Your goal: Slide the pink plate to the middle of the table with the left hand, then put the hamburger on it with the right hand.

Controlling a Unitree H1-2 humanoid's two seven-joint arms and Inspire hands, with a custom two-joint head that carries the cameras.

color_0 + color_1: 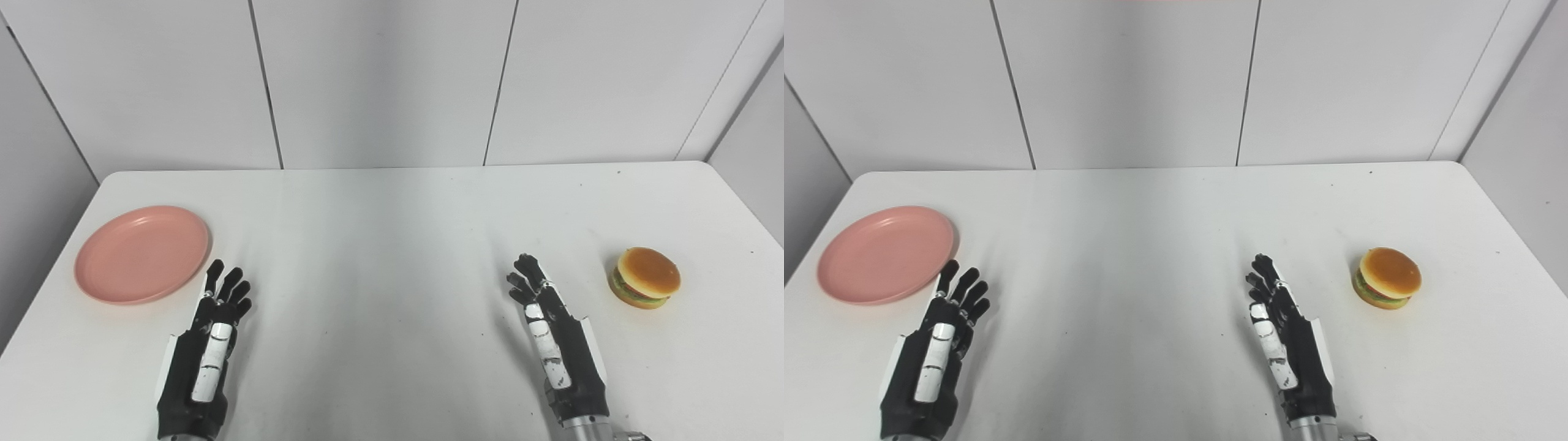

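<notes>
One round, smooth pink plate lies at the white tabletop's left side; one glossy hamburger with a domed bun sits at the right. Two black robot hands, left robot hand and right robot hand, hover released, fingers apart, holding nothing.

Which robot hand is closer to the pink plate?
The left hand. Its fingertips nearly reach the pink plate; the right hand sits far across, beside the hamburger.
</notes>
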